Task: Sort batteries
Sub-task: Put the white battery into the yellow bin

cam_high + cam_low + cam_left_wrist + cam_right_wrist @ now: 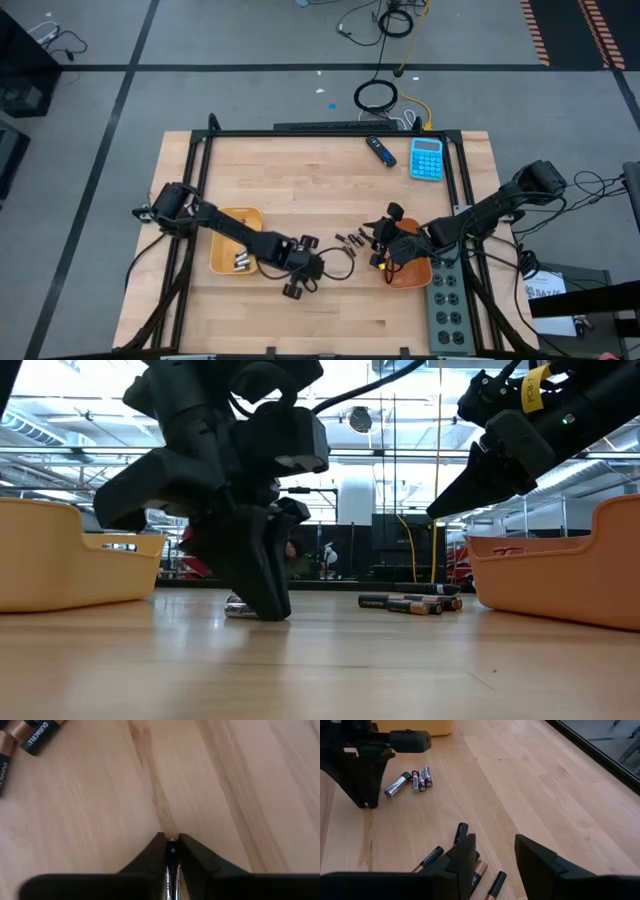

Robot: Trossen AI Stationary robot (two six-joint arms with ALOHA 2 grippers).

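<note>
From above, the left gripper point(298, 283) is down on the tabletop point(330, 190), just right of the yellow tray point(222, 222). This tray already contains a few batteries, too small to count. The right gripper point(383, 250) hangs at the left edge of the orange tray point(412, 276). A small group of dark batteries point(350, 240) lies between the two grippers. One blue calculator point(427, 158) and one dark stick point(380, 150) lie at the far side.

In the low view, the left gripper touches the tabletop beside one silver battery point(238, 607), while the right gripper is raised.

In the left wrist view, the left fingers point(200, 857) are clamped on the held battery point(172, 852). Its plus end shows between the tips. Three copper-ended cells point(35, 732) lie farther off.

In the right wrist view, the right fingers point(462, 855) stand apart with nothing between them. I count five dark cells close to them. Near the left gripper there are one silver cell and three thin cells point(420, 779).

I judge the batteries to be stiff, light and smooth, so they will roll and slip easily. The best hold is across the middle of the body, with the fingers square to its length.
</note>
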